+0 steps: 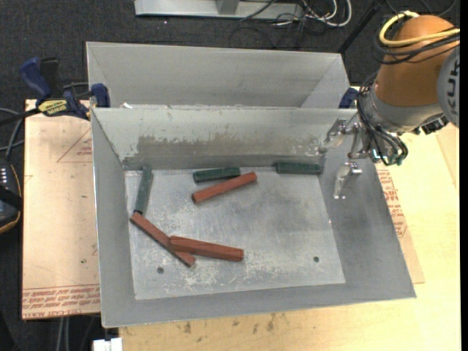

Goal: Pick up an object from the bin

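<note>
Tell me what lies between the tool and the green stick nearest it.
Nothing. In the camera view, only bare metal of the bin separates the tool from the green stick at the back wall's right end.

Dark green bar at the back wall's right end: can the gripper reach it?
Probably yes. The gripper hangs close beside the dark green bar, and nothing lies on it. The back wall right behind it may crowd the grasp.

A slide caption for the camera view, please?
Gripper over the bin's right wall; red and green sticks lie left of it.
</note>
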### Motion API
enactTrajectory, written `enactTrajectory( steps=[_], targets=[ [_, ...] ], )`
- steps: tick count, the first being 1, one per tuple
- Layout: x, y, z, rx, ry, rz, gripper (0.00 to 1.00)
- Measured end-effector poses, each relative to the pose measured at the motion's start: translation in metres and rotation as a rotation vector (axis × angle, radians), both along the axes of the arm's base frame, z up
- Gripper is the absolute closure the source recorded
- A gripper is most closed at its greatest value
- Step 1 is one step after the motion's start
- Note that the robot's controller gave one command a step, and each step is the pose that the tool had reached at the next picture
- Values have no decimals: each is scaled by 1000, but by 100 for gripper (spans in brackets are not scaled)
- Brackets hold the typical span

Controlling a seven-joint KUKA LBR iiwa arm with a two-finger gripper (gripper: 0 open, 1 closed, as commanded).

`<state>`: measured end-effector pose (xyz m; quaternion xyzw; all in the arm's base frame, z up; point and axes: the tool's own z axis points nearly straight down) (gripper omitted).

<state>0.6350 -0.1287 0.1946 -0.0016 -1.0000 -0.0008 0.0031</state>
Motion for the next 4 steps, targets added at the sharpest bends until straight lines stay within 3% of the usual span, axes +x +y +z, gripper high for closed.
enactTrajectory(
  steps=[1,2,3,4],
  targets=[
    [2,0,5,-1,-8,2,0],
    [22,68,-118,-2,-16,47,100],
    [21,68,-120,-2,-14,48,0],
    [21,69,-120,-2,-15,48,0]
  ],
)
